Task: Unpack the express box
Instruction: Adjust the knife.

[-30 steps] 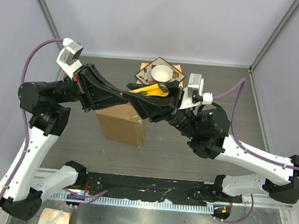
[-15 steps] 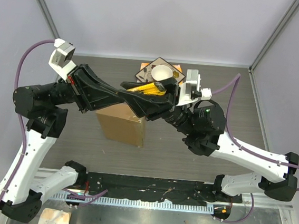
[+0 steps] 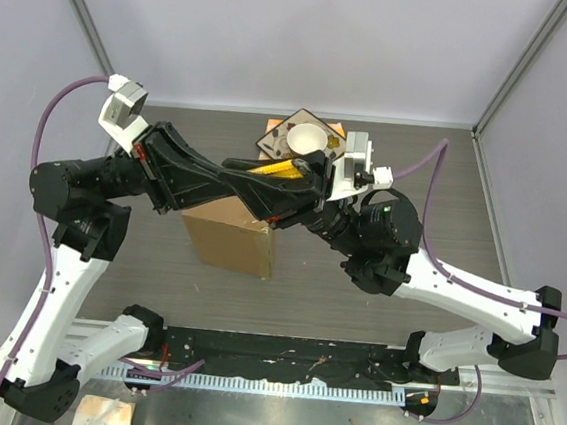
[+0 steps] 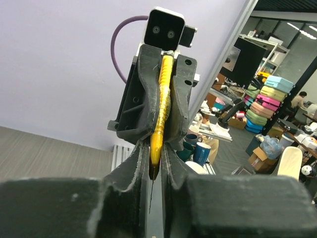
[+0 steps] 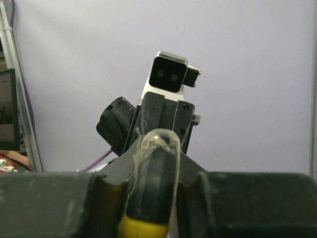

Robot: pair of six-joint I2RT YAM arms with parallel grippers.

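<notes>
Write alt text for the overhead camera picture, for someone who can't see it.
Over a brown cardboard box, the left gripper and right gripper meet tip to tip, both shut on one yellow tool between them. Behind them sits a patterned plate with a white bowl on it.

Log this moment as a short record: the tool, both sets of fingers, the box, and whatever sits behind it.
tool: yellow tool, held in the air between both arms, above the box
left gripper: fingers shut on one end of the yellow tool
right gripper: fingers closed on its other, clear-tipped end
express box: on the table under the arms, top mostly hidden
behind: white bowl on orange-patterned plate
</notes>
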